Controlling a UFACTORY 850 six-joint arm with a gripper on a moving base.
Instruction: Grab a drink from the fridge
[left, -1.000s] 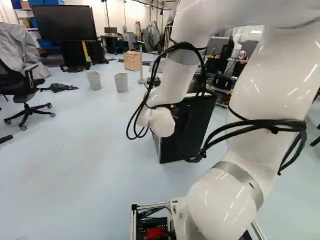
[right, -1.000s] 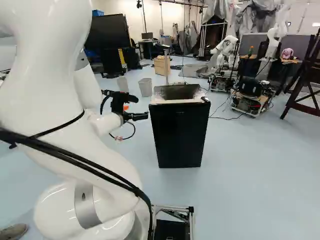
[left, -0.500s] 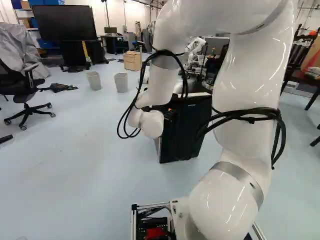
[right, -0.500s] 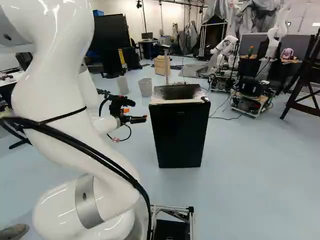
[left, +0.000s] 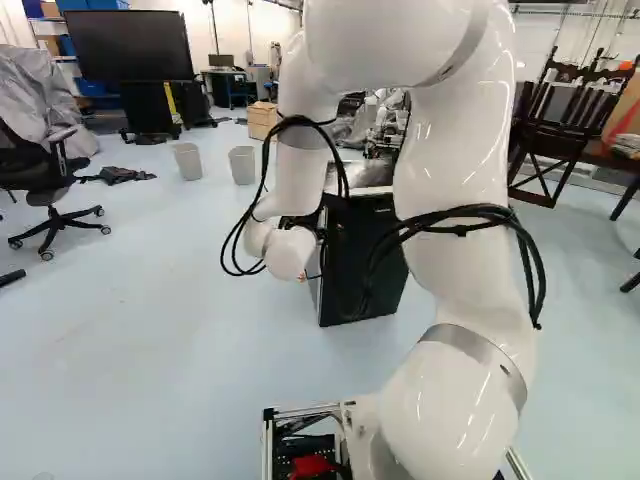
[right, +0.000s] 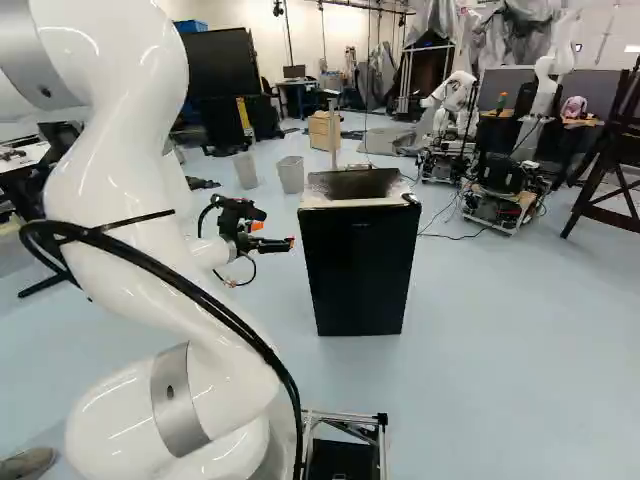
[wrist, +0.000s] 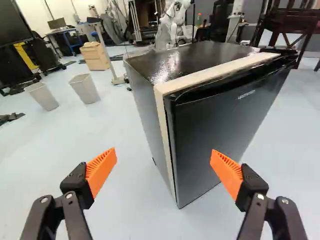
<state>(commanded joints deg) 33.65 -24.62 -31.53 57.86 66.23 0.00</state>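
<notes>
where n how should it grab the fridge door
I'd take the fridge door by its upright edge along the pale strip, coming from that side, end effector open. The dark piece at the opposite top corner looks like a hinge, so this edge should swing. No handle sticks out; hooking may beat pinching.

The floor has a pale blue colour. On it there stands upright one black fridge. Two grey bins stand near each other, and a wooden cabinet is behind them. Some dark cloth lies near an office chair.
</notes>
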